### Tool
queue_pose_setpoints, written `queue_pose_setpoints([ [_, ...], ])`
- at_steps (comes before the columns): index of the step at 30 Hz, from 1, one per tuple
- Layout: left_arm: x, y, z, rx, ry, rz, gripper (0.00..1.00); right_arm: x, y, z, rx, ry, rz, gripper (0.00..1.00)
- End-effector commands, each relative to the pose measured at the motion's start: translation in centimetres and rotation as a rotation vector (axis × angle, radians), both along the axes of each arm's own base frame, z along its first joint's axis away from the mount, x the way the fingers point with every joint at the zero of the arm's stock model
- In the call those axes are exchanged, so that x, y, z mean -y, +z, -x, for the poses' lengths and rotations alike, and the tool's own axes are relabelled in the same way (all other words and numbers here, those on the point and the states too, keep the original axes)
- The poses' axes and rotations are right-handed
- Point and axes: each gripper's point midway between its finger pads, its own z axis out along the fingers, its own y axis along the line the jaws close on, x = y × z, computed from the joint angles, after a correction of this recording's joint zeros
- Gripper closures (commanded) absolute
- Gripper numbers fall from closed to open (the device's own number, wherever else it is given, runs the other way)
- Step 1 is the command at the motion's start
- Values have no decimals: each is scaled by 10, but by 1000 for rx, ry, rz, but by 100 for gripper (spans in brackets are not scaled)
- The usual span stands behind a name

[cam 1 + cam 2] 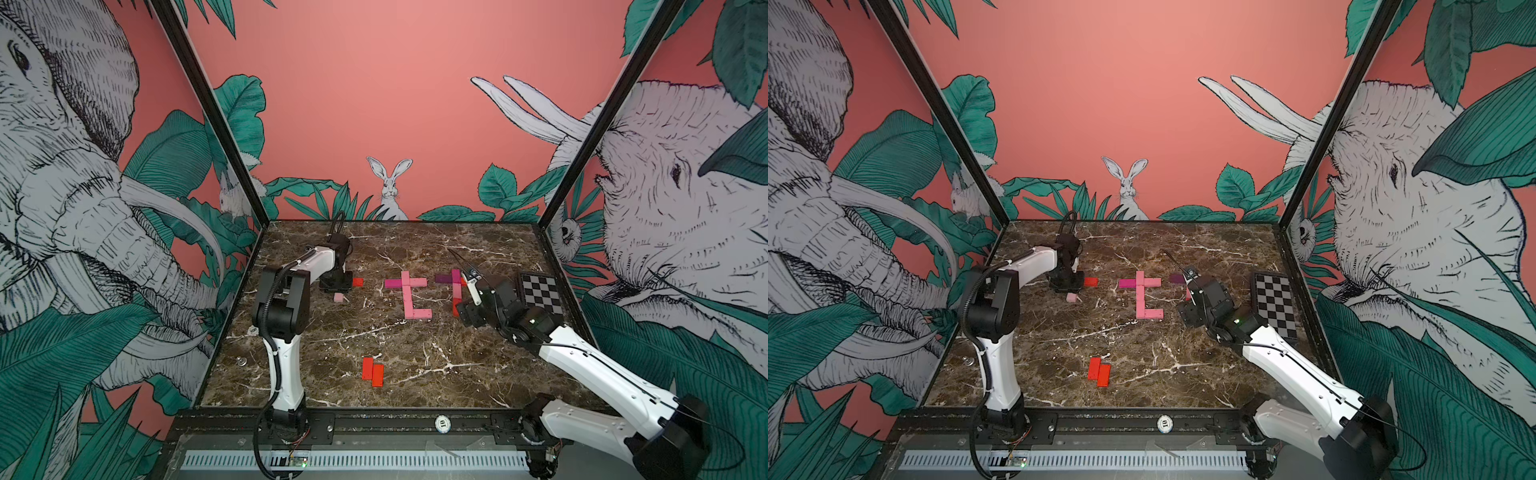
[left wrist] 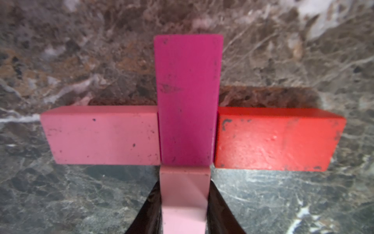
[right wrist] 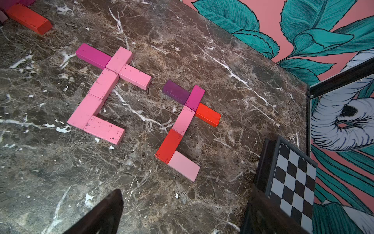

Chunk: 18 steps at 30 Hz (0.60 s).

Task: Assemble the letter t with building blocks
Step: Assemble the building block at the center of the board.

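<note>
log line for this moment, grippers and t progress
left gripper: shut on pale pink block abutting magenta block | right gripper: open, empty | pink t and mixed t laid | two red blocks spare

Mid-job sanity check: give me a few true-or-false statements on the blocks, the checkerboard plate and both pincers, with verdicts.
1. Two red rectangular blocks lie side by side near the front edge of the marble table. True.
2. The black-and-white checkerboard plate touches those red blocks. False: it lies apart from them, beside the right arm.
3. A pale pink rectangular block sits between the left pincer's fingers. True.
4. The right pincer grips a red block. False: it is open and empty.
</note>
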Motion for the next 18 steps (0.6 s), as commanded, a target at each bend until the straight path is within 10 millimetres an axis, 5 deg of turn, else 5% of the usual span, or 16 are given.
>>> queue_pose_setpoints([
  [1,0,-6,9,-48,-5,8,59,0,8,-5,30,-12,-13,5],
  [18,3,-5,10,-48,-14,26,59,1,8,-5,31,-13,-14,5],
])
